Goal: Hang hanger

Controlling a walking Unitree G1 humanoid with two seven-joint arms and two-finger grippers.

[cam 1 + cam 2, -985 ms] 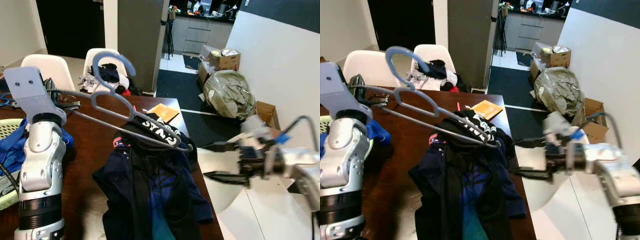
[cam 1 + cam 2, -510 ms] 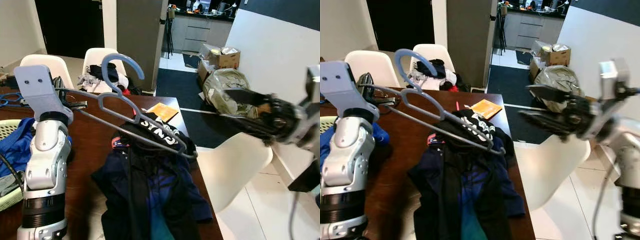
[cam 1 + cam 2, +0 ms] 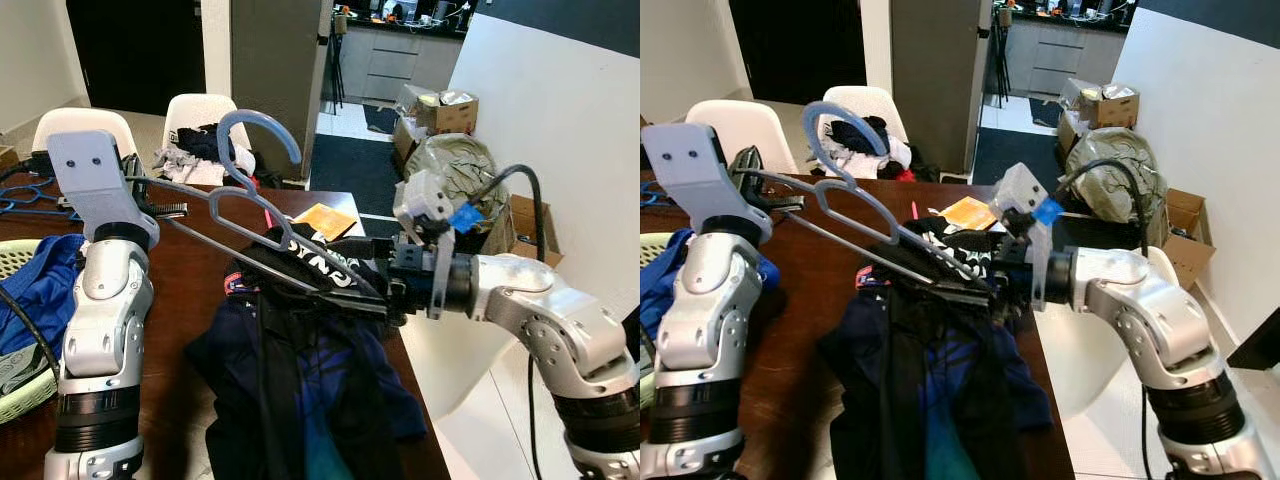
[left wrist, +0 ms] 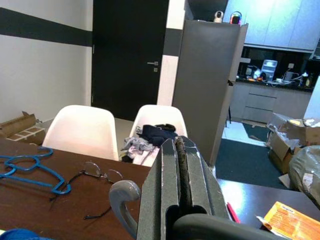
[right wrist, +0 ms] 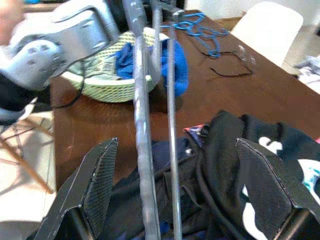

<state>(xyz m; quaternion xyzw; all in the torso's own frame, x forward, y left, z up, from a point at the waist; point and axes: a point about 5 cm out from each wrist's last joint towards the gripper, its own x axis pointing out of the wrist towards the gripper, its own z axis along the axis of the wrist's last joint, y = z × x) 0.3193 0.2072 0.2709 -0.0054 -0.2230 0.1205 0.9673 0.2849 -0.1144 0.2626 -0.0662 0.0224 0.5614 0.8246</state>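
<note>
A grey-blue hanger [image 3: 250, 255] slants above the brown table [image 3: 190, 300], its hook [image 3: 262, 132] pointing up. My left gripper [image 3: 165, 207] is shut on the hanger's left end; in the left wrist view its fingers [image 4: 170, 180] press together over the grey bar. A dark navy and black garment [image 3: 300, 380] with white lettering lies on the table beneath the hanger's right half. At that right end my right gripper [image 3: 338, 272] is open, one finger above and one below the bar. The right wrist view shows the hanger bars [image 5: 142, 150] running between its spread fingers [image 5: 100, 175].
A light green basket [image 3: 18, 392] with blue clothes [image 3: 30, 290] sits at the table's left. Blue hangers [image 4: 30, 170], glasses [image 4: 100, 175] and an orange booklet [image 3: 322, 222] lie on the table. White chairs [image 3: 195, 108] stand behind it. Boxes and a bag [image 3: 450, 175] line the right wall.
My right gripper swung up from beside the table's right edge, then came in to the hanger's right end, where it now stands open around the bar. The left arm still holds the hanger.
</note>
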